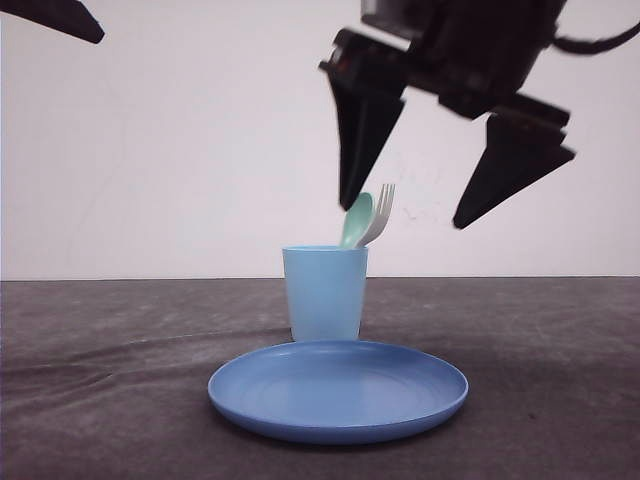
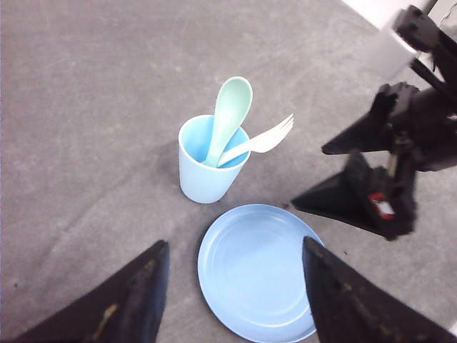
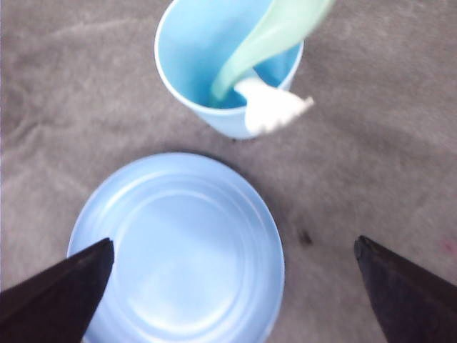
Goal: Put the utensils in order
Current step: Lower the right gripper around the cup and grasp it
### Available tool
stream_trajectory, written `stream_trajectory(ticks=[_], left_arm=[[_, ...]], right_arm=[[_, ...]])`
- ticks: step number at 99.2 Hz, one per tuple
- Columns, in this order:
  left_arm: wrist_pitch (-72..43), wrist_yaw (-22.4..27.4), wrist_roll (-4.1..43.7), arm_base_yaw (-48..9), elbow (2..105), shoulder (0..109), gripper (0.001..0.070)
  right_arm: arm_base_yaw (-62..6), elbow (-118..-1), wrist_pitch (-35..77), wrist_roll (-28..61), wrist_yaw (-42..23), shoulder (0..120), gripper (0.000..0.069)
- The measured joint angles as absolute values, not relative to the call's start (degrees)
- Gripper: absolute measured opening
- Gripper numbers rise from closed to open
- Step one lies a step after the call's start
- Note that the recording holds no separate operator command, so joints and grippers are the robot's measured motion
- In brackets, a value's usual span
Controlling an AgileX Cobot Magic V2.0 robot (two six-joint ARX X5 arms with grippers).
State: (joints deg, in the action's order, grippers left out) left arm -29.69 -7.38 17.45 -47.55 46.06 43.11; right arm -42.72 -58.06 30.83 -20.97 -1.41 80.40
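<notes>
Nearest the front camera, a round blue plate (image 1: 338, 390) lies flat on the dark grey table (image 1: 90, 390), with nothing on it. Just behind it, close to its far rim, a light blue cup (image 1: 325, 293) stands upright. Both utensils stand in the cup with handles down and heads leaning over the rim: the pale mint-green spoon (image 1: 356, 220) and, beside it, the white fork (image 1: 380, 214) with its 4 tines up. In the left wrist view the spoon (image 2: 230, 114) stands steeper, while the fork (image 2: 258, 141) leans lower across the rim. Above and behind the cup hangs the right gripper (image 1: 455, 210), its 2 black fingers spread wide and holding nothing; one fingertip sits just above the spoon's bowl. The left gripper (image 2: 235, 300) is raised, fingers wide apart and bare
</notes>
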Motion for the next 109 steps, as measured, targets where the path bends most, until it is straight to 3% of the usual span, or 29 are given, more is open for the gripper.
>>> stream_trajectory(ticks=[42,109], left_arm=[[-29.8,-7.4,17.4,-47.5,46.1,43.1,0.0355],[-29.7,-7.4,17.4,-47.5,46.1,43.1,0.0355]], right_arm=[[-43.1,-58.1,19.8,-23.0,-1.1,90.2,0.0681],[-43.1,-58.1,8.9,-23.0,-2.9,94.9,0.0681]])
